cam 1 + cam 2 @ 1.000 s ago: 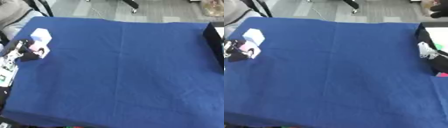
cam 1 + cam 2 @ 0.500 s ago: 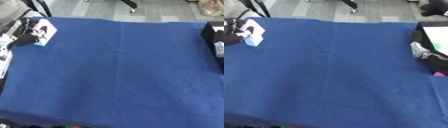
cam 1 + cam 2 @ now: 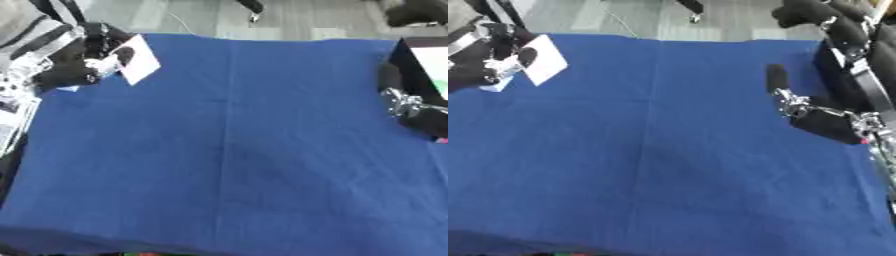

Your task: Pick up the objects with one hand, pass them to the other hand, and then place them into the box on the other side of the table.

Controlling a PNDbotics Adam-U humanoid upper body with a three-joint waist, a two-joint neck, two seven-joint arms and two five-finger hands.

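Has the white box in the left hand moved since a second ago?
Yes. The white box, held in the left hand, has risen toward the far edge of the blue tablecloth.

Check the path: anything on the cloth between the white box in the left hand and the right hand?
Nothing visible. The left hand holds the small white box at the far left; the right hand waits open at the right edge. Only bare blue tablecloth lies between them.
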